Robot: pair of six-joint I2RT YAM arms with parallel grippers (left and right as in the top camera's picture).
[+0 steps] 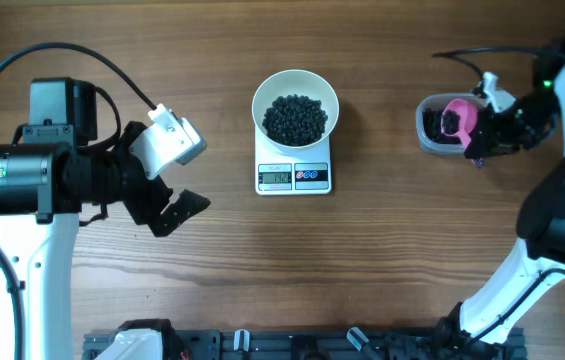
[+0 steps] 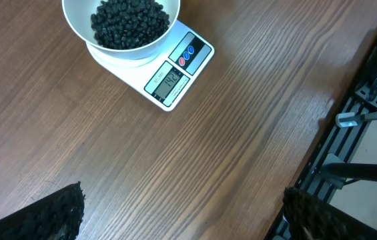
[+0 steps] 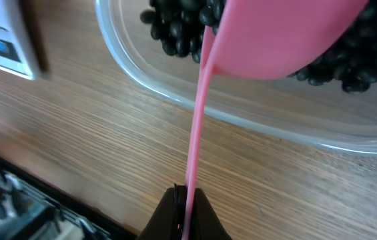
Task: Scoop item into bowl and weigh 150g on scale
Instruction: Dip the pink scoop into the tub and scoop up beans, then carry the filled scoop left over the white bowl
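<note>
— Where do we stand?

— Our tiny round black beans [image 1: 295, 118] heap the round white bowl [image 1: 295, 80], which sits on the small white rectangular scale [image 1: 294, 178]. Its display looks just short of target, though the digits are small. Our right gripper [image 3: 185, 200] is clamped on the thin handle of the pink plastic scoop [image 3: 275, 33], its cup at the beans in the clear plastic tub [image 3: 241, 110]. Our left gripper [image 2: 181, 220] hangs wide open, holding nothing, well apart from the scale.

— What worries us?

— A full scoop would overshoot. The thin handle could also twist in our pinch and scatter beans, or we might nudge the bowl and skew the reading.
</note>
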